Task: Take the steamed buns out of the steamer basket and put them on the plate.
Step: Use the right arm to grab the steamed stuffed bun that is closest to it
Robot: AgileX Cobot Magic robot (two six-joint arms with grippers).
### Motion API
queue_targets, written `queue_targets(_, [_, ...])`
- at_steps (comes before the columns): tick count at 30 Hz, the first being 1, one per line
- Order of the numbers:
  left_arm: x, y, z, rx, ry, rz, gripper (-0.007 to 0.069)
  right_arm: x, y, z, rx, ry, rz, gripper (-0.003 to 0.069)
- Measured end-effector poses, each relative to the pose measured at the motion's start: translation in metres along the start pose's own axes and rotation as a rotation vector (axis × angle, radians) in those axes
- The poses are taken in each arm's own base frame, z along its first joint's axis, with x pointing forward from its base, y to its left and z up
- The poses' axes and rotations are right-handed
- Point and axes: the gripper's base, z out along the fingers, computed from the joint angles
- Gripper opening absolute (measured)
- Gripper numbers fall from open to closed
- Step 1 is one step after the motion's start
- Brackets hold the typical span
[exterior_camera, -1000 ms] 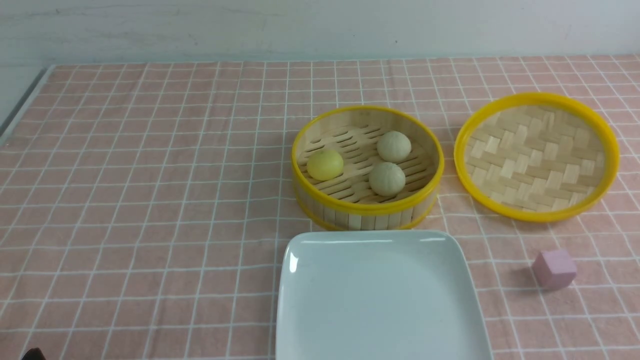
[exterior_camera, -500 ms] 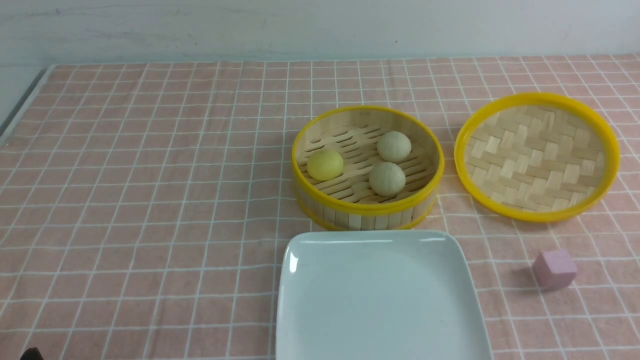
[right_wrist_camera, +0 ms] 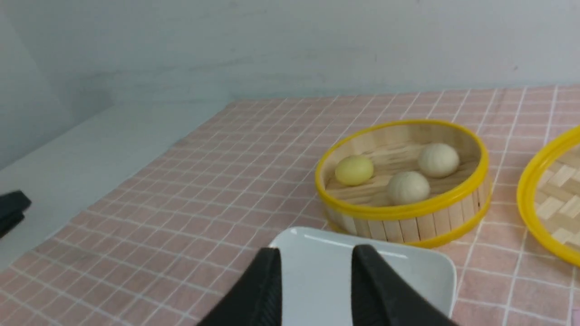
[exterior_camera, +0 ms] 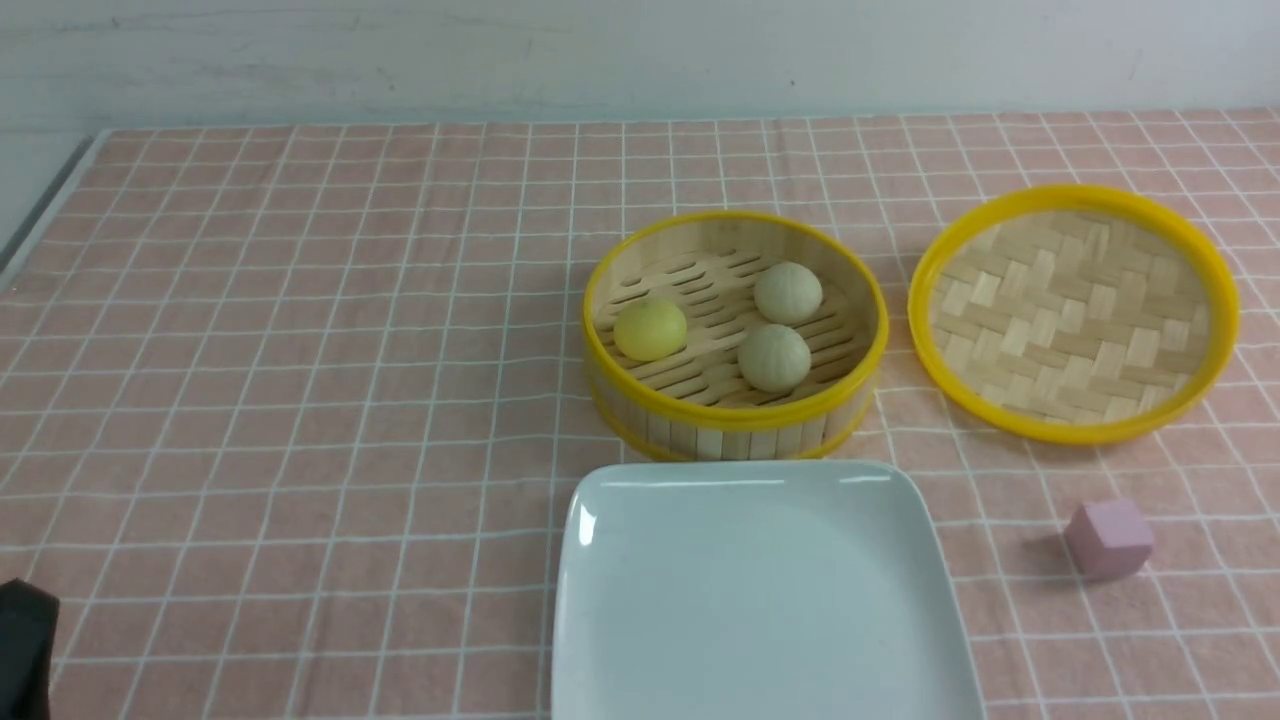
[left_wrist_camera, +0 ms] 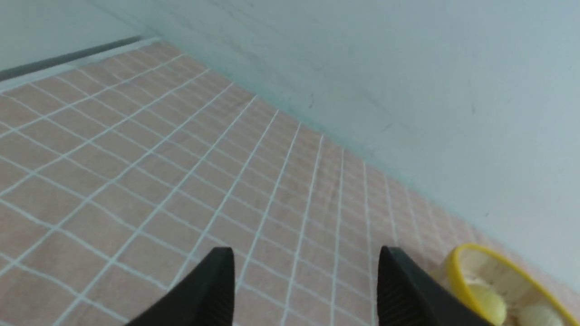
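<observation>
I'm starting the approach w/ L gripper (left_wrist_camera: 308,256), jaws apart, at tabletop's near-L corner; next: reach yellow bun (exterior_camera: 650,330) near basket's (exterior_camera: 735,418) L edge.

The front view is looking down over the bench (exterior_camera: 300,400); both wrist views are sharing the steamer basket (exterior_camera: 735,415) from lower.

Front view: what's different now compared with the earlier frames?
The left arm's fingers have come further into view at the near left corner, moving forward over the table; nothing was taken hold of or let go. The three buns, steamer basket, plate, lid and pink cube stayed put.
</observation>
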Motion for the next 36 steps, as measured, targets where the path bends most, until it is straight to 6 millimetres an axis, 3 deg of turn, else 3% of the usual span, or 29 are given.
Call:
queue_targets(3, [-0.001, -0.001, 0.000, 0.006, -0.009, -0.080, 0.0438, -0.008, -0.004, 0.012, -0.005, 0.084, -0.026, 0.0239])
queue_targets(9, [0.002, -0.001, 0.000, 0.007, 0.020, -0.140, 0.0438, -0.046, -0.021, 0.043, 0.046, 0.219, -0.133, 0.0239])
queue_targets(12, [0.001, -0.007, -0.002, 0.018, 0.100, -0.082, 0.0438, -0.065, -0.029, 0.058, 0.058, 0.257, -0.201, 0.0239])
queue_targets(18, [-0.033, -0.040, -0.015, 0.126, 0.121, 0.120, 0.0438, -0.097, -0.043, 0.091, 0.036, 0.294, -0.260, 0.0239])
queue_targets(23, [-0.054, -0.067, -0.007, 0.204, 0.266, 0.236, 0.0438, -0.112, -0.073, 0.150, -0.050, 0.474, -0.203, 0.0239])
queue_targets(24, [-0.053, -0.066, -0.006, 0.203, 0.279, 0.245, 0.0438, -0.113, -0.075, 0.153, -0.054, 0.480, -0.202, 0.0239])
queue_targets(29, [-0.062, -0.086, 0.028, 0.301, 0.511, 0.372, 0.0438, -0.123, -0.116, 0.222, -0.127, 0.630, -0.166, 0.0239])
queue_targets(33, [-0.067, -0.095, 0.049, 0.355, 0.547, 0.370, 0.0438, -0.128, -0.136, 0.267, -0.199, 0.694, -0.172, 0.0239])
queue_targets(35, [-0.068, -0.097, 0.055, 0.372, 0.551, 0.371, 0.0438, -0.129, -0.136, 0.280, -0.230, 0.710, -0.188, 0.0239])
queue_targets(36, [-0.068, -0.098, 0.059, 0.387, 0.556, 0.370, 0.0438, -0.127, -0.137, 0.297, -0.259, 0.736, -0.208, 0.0239])
